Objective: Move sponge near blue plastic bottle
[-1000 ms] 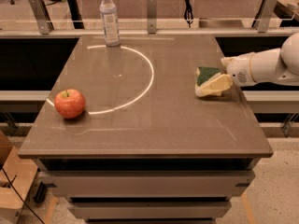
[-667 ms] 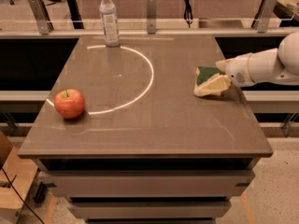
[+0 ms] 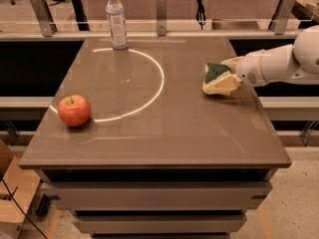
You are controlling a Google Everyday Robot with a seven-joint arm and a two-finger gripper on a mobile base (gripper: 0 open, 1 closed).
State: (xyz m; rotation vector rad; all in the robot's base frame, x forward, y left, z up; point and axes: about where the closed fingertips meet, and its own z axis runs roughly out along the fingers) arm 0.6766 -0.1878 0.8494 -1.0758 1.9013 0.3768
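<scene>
The sponge, yellow with a dark green top, is at the right side of the table, tilted and lifted slightly off the surface. My gripper reaches in from the right on a white arm and is closing on the sponge. The blue plastic bottle, clear with a white cap and a pale label, stands upright at the far edge of the table, left of centre. It is well away from the sponge.
A red apple sits near the table's left edge. A white arc is marked on the brown table top. A rail with metal posts runs behind the table.
The gripper and the sponge have shifted a little to the left and slightly up. The bottle and the apple have not moved.
</scene>
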